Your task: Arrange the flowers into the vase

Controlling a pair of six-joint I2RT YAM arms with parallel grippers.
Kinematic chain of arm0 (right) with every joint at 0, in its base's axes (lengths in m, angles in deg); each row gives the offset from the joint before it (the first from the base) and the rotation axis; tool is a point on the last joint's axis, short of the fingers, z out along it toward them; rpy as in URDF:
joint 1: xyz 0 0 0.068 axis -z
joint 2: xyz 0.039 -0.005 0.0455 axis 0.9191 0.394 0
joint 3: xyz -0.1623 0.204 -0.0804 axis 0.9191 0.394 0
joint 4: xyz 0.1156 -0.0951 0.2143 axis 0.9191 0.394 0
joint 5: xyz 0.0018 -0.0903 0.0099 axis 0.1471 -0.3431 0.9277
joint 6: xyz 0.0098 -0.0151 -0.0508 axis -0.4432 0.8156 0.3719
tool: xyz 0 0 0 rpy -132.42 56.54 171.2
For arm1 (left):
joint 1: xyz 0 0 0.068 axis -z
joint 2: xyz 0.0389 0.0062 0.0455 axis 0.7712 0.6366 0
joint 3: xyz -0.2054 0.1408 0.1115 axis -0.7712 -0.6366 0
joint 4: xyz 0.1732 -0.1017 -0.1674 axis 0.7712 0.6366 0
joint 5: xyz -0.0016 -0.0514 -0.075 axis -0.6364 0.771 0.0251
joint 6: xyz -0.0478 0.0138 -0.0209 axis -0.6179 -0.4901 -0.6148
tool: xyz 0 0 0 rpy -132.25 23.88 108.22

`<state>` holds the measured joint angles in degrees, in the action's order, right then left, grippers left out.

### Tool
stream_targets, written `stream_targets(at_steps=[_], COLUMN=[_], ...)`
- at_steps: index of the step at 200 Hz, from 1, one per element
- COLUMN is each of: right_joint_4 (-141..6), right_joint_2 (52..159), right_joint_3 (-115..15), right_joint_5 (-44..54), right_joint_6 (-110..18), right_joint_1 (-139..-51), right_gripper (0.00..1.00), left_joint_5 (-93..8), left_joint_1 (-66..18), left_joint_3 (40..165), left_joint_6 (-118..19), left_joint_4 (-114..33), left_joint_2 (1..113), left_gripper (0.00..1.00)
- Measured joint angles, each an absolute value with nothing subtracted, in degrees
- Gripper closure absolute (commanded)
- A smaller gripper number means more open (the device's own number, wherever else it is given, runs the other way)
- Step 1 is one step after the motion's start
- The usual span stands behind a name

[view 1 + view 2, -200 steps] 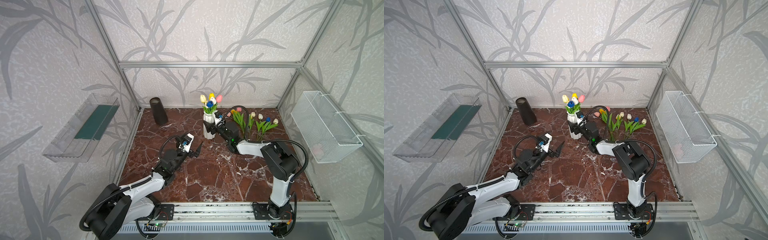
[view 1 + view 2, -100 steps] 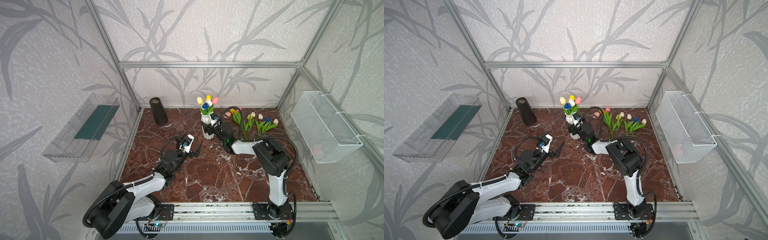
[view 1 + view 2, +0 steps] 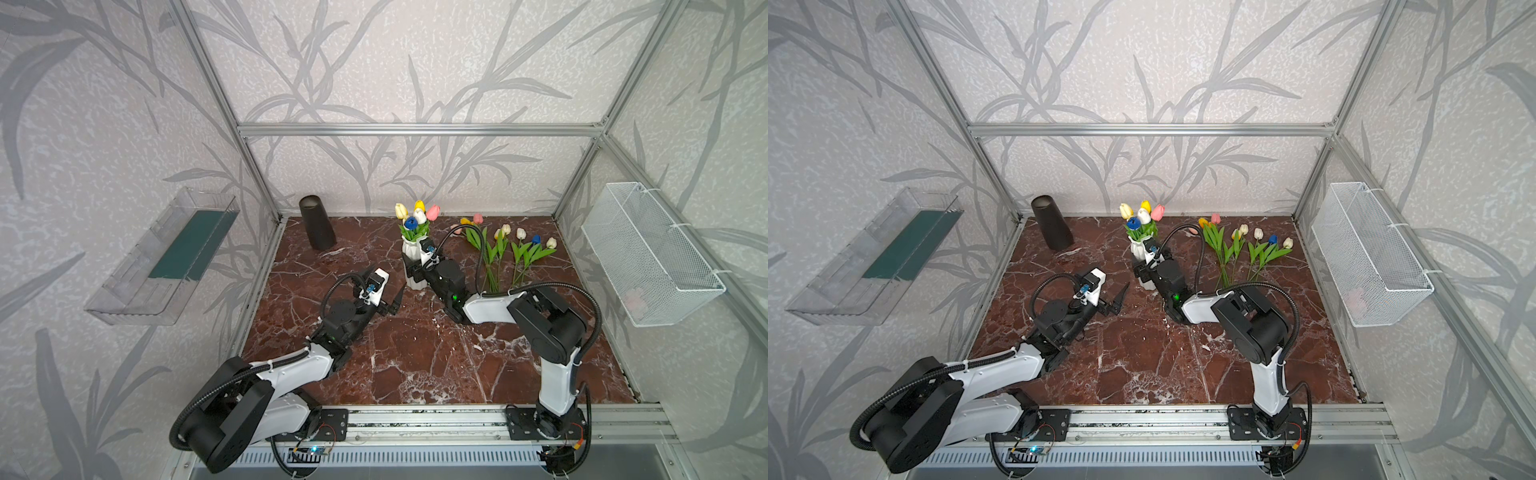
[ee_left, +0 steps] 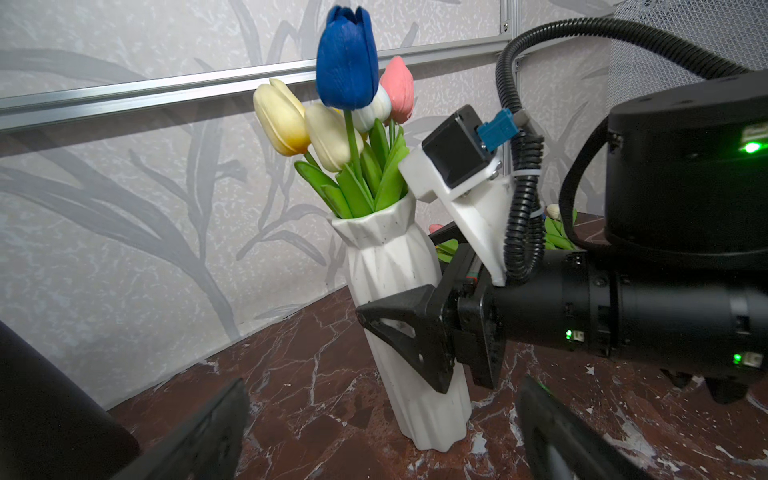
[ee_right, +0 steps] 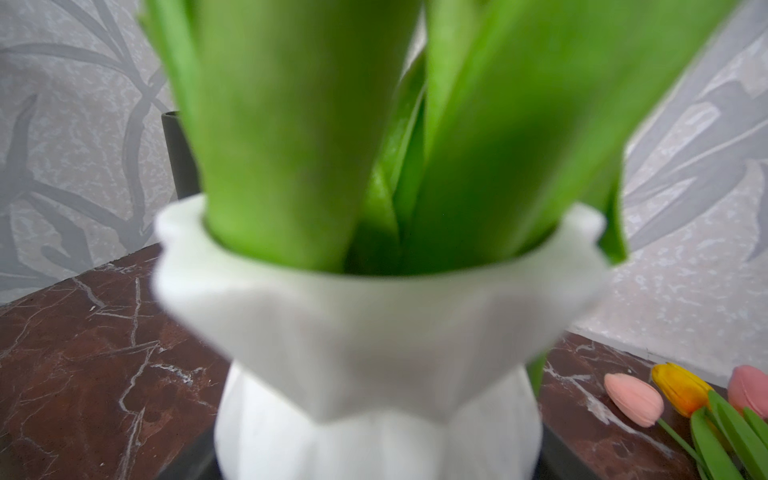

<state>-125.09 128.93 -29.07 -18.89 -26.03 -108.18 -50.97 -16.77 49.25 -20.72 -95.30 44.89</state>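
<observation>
Your right tool [image 3: 417,270] is clamped on the middle of the white vase [image 3: 412,249], one finger on each side, just below the centre of both top views. The arranged tulips [image 3: 417,219] stand in it, stems near upright and heads up.

Your left tool [image 4: 384,386] hangs empty, fingers wide apart, just left of the vase.

The loose tulips [image 3: 505,253] lie on the surface [image 3: 415,365] right of the vase. Their heads point at the back wall and their stems run toward the frame's bottom. The right arm's cable [image 3: 481,257] crosses in front of them.

A black tapered vase [image 3: 317,228] stands upper left.
</observation>
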Motion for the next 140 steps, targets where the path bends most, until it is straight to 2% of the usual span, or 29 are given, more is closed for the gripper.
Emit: stream_targets(at_steps=[27,91,140], right_joint_4=[-124.74,-128.93,-133.77], right_joint_2=[127.77,127.18,124.34], right_joint_3=[-28.04,-24.39,-22.75], right_joint_5=[-20.42,-20.77,-20.2], right_joint_6=[-26.77,-27.56,-27.67], right_joint_1=[-108.75,-109.19,-109.19], right_gripper=[0.57,0.18,0.05], left_joint_5=[-50.66,-50.07,-49.85], left_joint_1=[-16.77,-16.77,-16.77], left_joint_3=[49.27,49.25,49.27], left_joint_6=[-20.7,-20.72,-20.7], left_joint_4=[-95.3,-95.17,-94.78], left_joint_2=[44.86,44.56,44.54], left_gripper=[0.0,0.01,0.0])
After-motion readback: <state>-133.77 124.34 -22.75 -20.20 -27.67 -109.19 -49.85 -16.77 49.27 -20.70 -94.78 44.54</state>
